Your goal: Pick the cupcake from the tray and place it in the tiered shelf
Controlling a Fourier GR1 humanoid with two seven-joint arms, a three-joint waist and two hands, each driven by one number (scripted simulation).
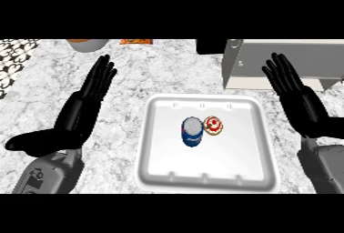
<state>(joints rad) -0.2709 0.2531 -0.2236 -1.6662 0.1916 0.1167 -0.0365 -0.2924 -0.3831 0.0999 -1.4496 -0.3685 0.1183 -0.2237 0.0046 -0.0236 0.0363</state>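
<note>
Far L edge, top: black-and-white patterned surface (12, 57), cut off by the frame; can't tell what it is. The rest of the top is grey-white marble counter (128, 77).

L hand (80, 113): black, over the counter L of the tray and apart from it. Fingers (101, 75) straight and together, pointing away from the robot; thumb (30, 142) stuck out to the L. Released, nothing in it. Grey L forearm (47, 175) comes in from the lower edge.

Top edge, above the L hand: round grey-and-orange vessel (87, 44), only partly in view, poss. a bowl. Just R of it an orange item (136, 42), mostly cropped.

Centre: white square tray (222, 159) w/ raised rim, flat on the counter between the hands. Inside, approx mid-tray: blue can (191, 133) w/ grey top. Cupcake (214, 125) w/ red-and-white topping sits right beside it on the R, touching or nearly so. Cupcake not held; both hands well apart from it.

Upper R: tiered shelf (249, 68), pale grey box shape w/ a dark part at its L, behind the tray's R corner.

R hand (306, 107): black, fingers (282, 73) straight, pointing away, overlapping the shelf front in this view; contact unclear. Released, holding nothing. Grey R forearm (326, 168) at the R edge.
</note>
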